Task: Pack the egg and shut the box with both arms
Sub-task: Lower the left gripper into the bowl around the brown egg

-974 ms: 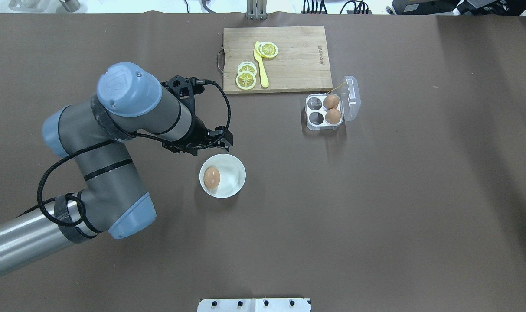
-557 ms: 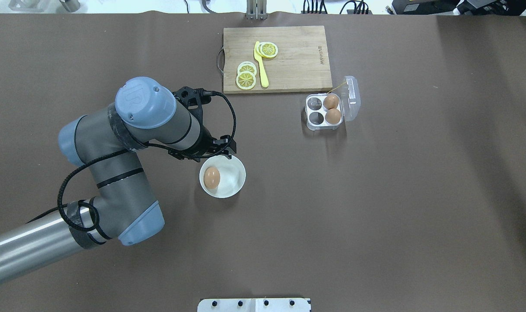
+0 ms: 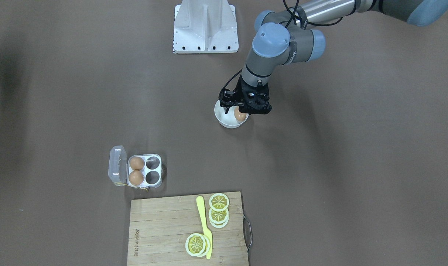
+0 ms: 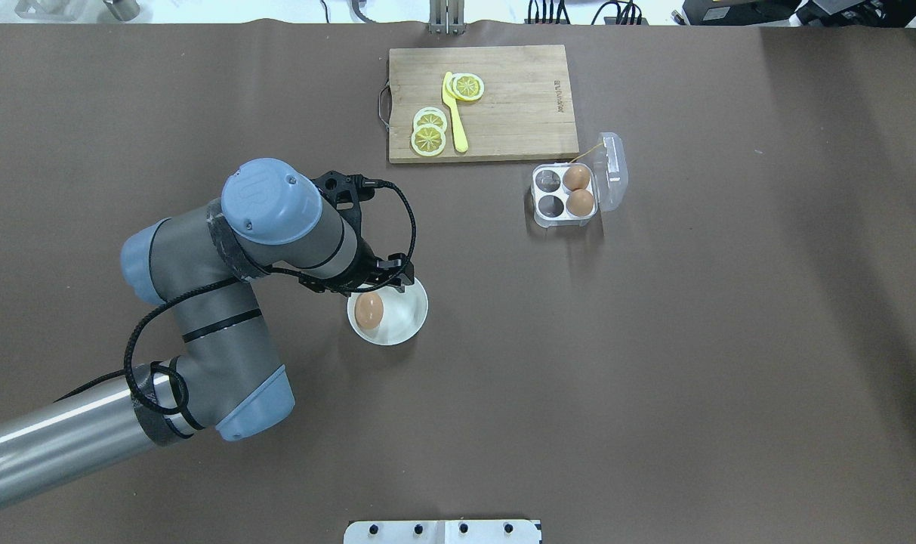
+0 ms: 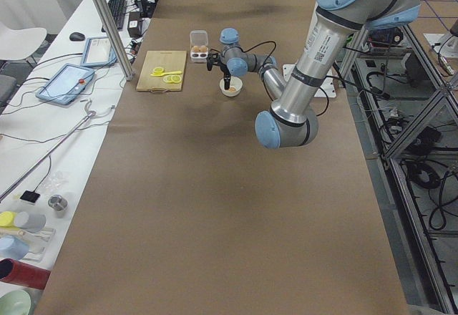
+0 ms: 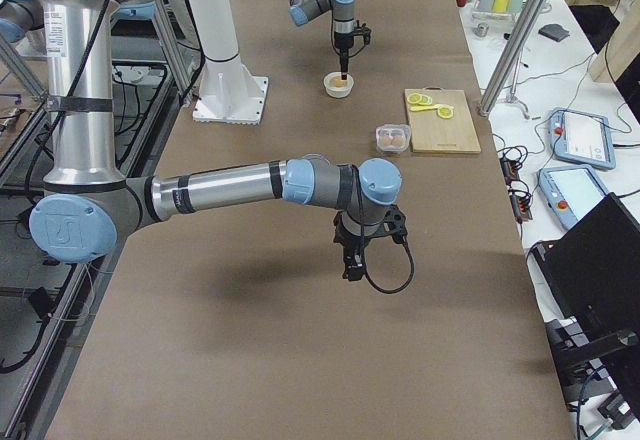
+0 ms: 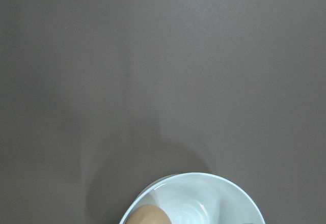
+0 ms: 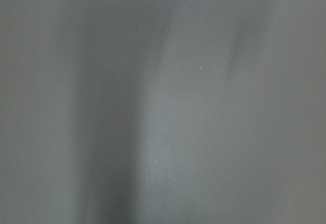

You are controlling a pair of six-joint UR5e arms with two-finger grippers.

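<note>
The left gripper hung over the upper edge of the white bowl near centre frame, apparently lined up on the egg lying inside. Its jaws were apart. The box stood lid-open at upper right, two cells free to receive it. The right gripper hovered over bare table, its jaws unreadable.

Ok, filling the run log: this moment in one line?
left pincer: open over egg in bowl | box: lid open, two cells free | right pincer: away, state unclear
</note>
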